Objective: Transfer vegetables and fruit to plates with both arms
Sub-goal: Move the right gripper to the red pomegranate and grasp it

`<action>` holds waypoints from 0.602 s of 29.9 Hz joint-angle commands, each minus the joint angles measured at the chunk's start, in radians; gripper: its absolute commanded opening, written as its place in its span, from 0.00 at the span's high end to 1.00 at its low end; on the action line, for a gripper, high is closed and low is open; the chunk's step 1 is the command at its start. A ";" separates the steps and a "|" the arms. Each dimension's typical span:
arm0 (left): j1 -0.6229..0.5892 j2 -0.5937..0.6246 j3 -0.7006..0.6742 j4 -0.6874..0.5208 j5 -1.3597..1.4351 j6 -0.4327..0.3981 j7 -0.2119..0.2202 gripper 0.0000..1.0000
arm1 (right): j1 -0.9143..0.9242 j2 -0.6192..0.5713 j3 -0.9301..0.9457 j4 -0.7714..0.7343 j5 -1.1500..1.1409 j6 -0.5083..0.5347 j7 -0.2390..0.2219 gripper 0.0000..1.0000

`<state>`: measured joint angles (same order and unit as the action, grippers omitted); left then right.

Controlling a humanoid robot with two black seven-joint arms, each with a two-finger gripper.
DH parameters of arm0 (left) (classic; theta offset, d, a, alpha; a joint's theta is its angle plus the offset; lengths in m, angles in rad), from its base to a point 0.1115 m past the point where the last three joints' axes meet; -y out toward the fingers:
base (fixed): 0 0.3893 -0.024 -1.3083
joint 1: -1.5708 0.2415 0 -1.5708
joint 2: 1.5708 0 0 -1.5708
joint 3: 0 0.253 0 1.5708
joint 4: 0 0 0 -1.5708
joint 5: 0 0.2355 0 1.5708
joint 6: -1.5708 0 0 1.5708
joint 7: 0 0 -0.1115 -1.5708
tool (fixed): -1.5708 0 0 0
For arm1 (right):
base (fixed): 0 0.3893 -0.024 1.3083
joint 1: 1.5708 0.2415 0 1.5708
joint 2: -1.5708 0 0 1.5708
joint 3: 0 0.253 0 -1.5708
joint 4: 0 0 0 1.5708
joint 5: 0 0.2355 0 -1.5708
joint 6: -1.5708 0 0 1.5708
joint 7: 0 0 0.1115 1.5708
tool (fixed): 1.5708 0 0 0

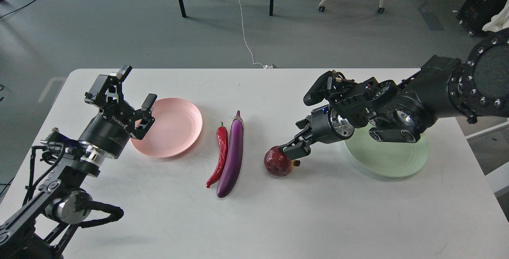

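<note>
I am watching my right gripper [291, 152] reaching down to the pomegranate [278, 160], which is lying on the white table [278, 219] between the eggplant [232, 153] and the mint green plate [387, 153]. The fingers are sitting at the upper right side of the fruit, touching it or nearly so, but I cannot tell if they are really closing on it. I am judging the pomegranate to be hard, faceted and glossy, so it is probably slipping easily; I am thinking it is better to take it across its widest middle, not on the small crown. My left gripper [135, 92] is hanging wide open above the left edge of the pale pink plate [175, 131] and is holding nothing. The red chili pepper [219, 153] is lying just beside the eggplant, on its left; both plates are empty. I am not seeing the yellow-green fruit anywhere
</note>
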<state>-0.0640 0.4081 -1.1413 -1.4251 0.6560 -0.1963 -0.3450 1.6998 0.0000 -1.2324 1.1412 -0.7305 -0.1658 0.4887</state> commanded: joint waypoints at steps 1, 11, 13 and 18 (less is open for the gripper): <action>0.000 0.001 -0.001 0.000 -0.001 -0.002 0.000 0.01 | 0.004 0.000 0.008 0.006 0.005 0.000 0.000 0.05; 0.000 0.005 -0.001 0.000 -0.001 -0.002 -0.002 0.01 | 0.014 0.000 0.030 0.063 0.040 0.000 0.000 0.06; 0.001 0.005 -0.003 0.000 -0.001 0.000 -0.002 0.01 | 0.014 0.000 0.030 0.061 0.040 -0.001 0.000 0.06; 0.001 0.006 -0.008 0.000 -0.001 -0.002 -0.002 0.01 | 0.009 0.000 0.036 0.058 0.042 -0.008 0.000 0.06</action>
<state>-0.0640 0.4135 -1.1452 -1.4251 0.6551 -0.1971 -0.3463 1.7133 0.0000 -1.2006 1.2025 -0.6893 -0.1676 0.4887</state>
